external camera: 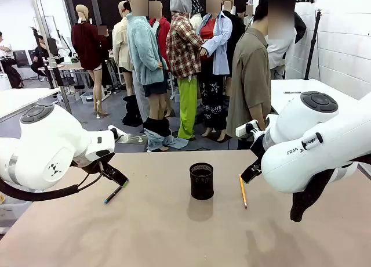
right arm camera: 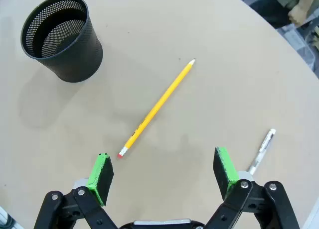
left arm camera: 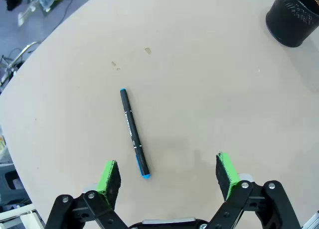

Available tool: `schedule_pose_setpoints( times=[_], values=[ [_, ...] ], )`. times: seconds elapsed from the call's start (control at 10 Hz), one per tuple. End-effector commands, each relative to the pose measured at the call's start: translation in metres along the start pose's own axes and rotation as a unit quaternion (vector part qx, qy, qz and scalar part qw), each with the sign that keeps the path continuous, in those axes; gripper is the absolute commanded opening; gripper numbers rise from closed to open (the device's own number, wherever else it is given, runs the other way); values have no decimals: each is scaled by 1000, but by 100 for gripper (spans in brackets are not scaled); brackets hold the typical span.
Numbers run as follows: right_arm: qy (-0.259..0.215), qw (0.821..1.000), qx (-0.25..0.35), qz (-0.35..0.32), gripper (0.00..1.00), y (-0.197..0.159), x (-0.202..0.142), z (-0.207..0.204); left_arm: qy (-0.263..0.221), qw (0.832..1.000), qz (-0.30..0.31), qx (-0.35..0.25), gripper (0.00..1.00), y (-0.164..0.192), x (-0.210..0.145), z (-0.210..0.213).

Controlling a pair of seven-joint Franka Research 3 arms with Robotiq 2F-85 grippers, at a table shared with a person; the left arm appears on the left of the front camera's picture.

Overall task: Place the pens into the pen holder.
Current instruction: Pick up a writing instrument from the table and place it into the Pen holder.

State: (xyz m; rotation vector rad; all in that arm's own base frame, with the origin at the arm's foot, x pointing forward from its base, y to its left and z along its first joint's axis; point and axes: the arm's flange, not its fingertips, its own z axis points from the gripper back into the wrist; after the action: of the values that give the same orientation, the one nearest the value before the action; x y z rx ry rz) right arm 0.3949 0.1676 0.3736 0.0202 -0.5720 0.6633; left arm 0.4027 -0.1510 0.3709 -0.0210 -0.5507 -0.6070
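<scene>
The black mesh pen holder (external camera: 201, 181) stands upright mid-table and looks empty in the right wrist view (right arm camera: 62, 37). A dark pen with teal-blue ends (left arm camera: 133, 134) lies flat on the table just ahead of my left gripper (left arm camera: 169, 171), nearer its left finger; the jaws are open and hold nothing. In the front view this pen (external camera: 114, 193) lies left of the holder. A yellow pencil (right arm camera: 157, 107) lies flat to the right of the holder, its eraser end just ahead of my open, empty right gripper (right arm camera: 164, 171). A white-grey pen (right arm camera: 261, 152) lies beside the right finger.
A person (external camera: 249, 75) stands at the far side of the table, one hand (right arm camera: 301, 12) near its edge. The table's rounded edge (left arm camera: 30, 55) runs well away from the dark pen. The holder (left arm camera: 293, 17) sits well off from the left gripper. Bare tabletop (external camera: 174, 232) lies in front.
</scene>
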Motion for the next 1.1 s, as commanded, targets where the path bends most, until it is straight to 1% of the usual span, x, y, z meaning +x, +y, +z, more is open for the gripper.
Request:
schedule_pose_setpoints(
  times=[0.0,0.9,1.0],
  values=[
    [0,1000,0,0,100,0,0,0,0,1000,0,0,100,0,0,0],
    [0,1000,0,0,100,0,0,0,0,1000,0,0,100,0,0,0],
    [5,1000,16,-16,100,-18,4,10,0,1000,0,0,100,0,0,0]
  ],
)
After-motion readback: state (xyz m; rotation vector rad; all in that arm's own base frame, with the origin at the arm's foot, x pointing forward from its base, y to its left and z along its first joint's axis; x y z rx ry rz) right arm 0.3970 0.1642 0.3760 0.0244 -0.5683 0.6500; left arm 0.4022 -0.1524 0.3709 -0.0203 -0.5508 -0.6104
